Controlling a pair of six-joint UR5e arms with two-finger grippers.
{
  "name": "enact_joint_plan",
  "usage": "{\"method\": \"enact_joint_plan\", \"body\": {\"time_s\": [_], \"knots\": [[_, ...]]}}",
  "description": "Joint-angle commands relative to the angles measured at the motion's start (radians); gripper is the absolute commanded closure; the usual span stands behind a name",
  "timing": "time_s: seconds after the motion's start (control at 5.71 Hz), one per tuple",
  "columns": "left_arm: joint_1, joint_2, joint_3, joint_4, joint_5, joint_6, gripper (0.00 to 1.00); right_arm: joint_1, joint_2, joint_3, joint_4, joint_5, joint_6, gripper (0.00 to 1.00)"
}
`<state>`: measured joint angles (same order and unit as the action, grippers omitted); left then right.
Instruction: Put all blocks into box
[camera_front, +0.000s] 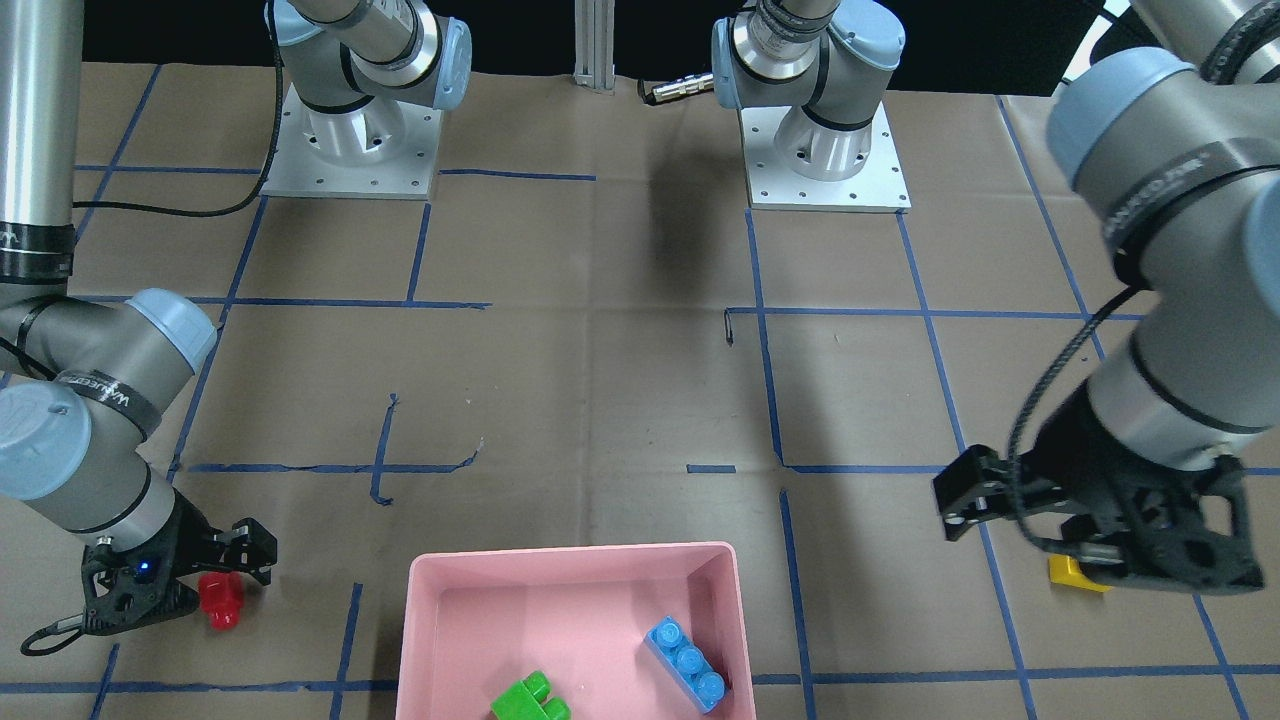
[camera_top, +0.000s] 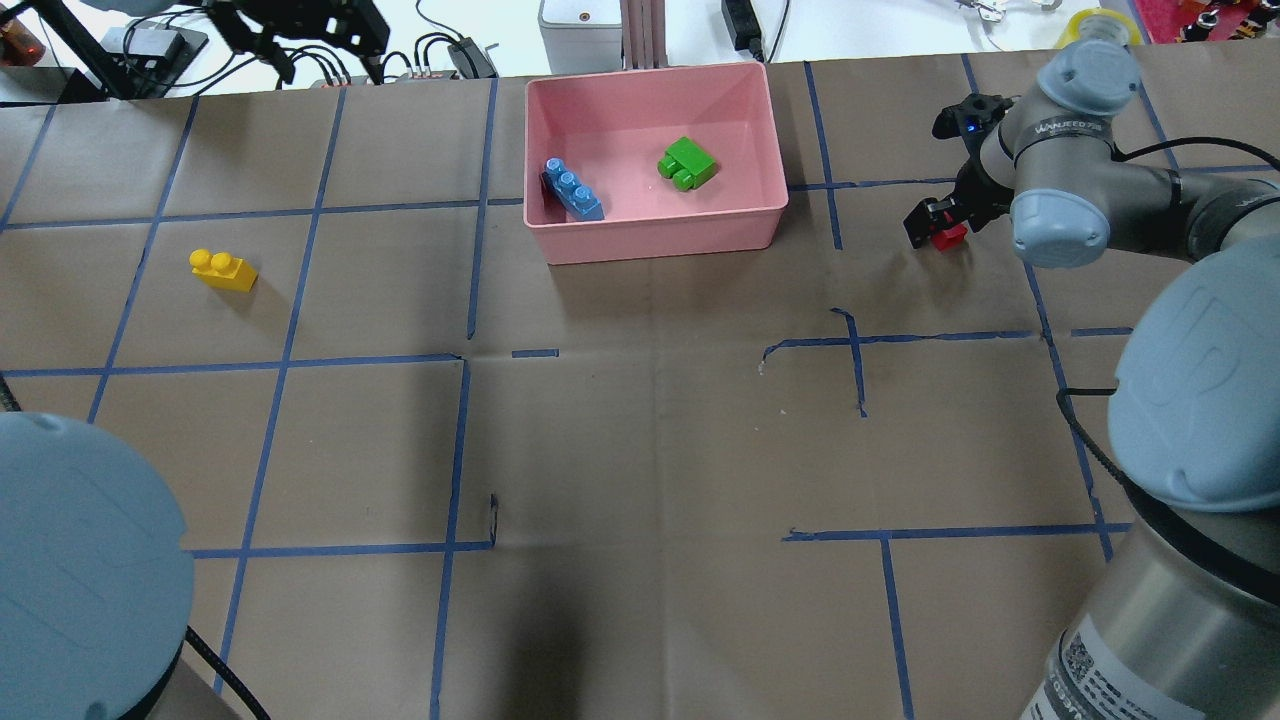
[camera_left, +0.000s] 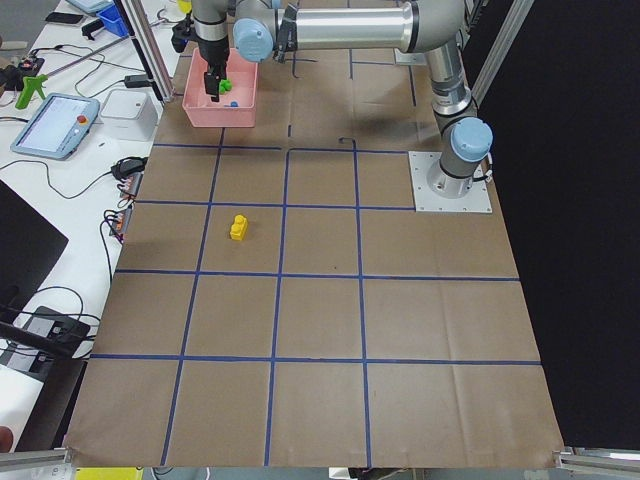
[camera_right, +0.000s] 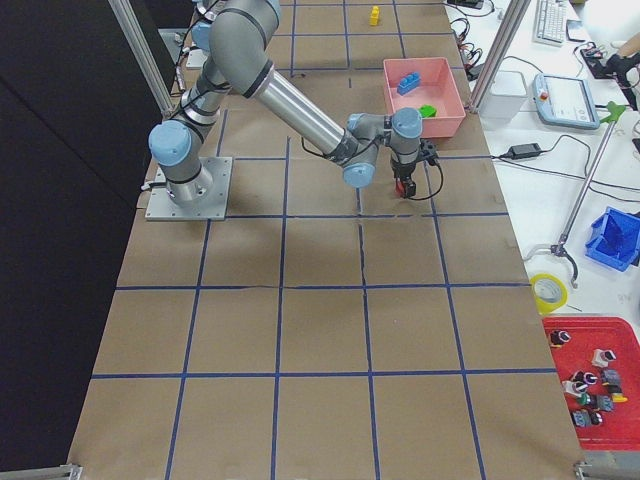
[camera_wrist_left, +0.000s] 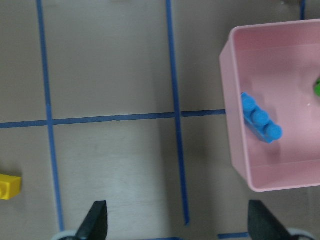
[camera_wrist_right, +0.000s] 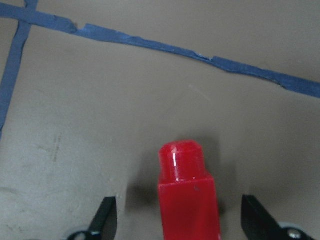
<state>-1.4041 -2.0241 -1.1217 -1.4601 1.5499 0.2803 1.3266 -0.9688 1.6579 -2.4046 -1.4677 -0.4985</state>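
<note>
On the table (camera_top: 640, 450) I count two blocks (camera_top: 573, 190) in the box (camera_top: 660, 240), two outside, left gripper (camera_wrist_left: 177, 205) spread wide, right gripper (camera_wrist_right: 177, 200) spread around the red block (camera_front: 220, 597).

Silver arms (camera_front: 35, 110), blue-grey joint caps (camera_front: 40, 440), seemingly black jaws

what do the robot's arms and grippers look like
The left arm and right arm are silver-grey tubes with pale blue joint caps and black bands with white lettering, bolted to square silver base plates. The left gripper and right gripper are black with thin jaws. A black cable runs to the left one; a small blue light glows on the right one.
</note>
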Motion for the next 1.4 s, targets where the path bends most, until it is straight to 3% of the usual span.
{"method": "enact_joint_plan", "body": {"time_s": [0.0,0.17,0.35,0.53,0.88,1.05,1.22], "knots": [[0.178,0.004,-0.033,0.000,0.001,0.129,0.01,-0.001,-0.022,0.000,0.040,-0.014,0.001,0.70],[0.210,-0.014,-0.033,0.001,0.004,0.175,0.01,-0.001,-0.034,-0.003,0.086,-0.014,0.001,0.94],[0.226,-0.028,-0.033,0.012,0.009,0.244,0.01,-0.001,-0.053,-0.016,0.088,-0.016,0.001,0.96],[0.228,-0.037,-0.033,0.015,0.009,0.487,0.01,0.000,-0.089,-0.035,0.096,-0.040,0.005,0.96],[0.298,-0.065,-0.035,0.014,-0.001,0.995,0.01,0.041,-0.152,-0.177,0.307,-0.043,0.018,0.96],[0.300,-0.077,-0.036,0.014,-0.002,1.230,0.01,0.145,-0.146,-0.272,0.394,-0.039,0.102,0.96],[0.297,-0.080,-0.067,0.014,-0.001,1.360,0.01,0.246,-0.131,-0.340,0.412,0.016,0.262,0.96]]}}
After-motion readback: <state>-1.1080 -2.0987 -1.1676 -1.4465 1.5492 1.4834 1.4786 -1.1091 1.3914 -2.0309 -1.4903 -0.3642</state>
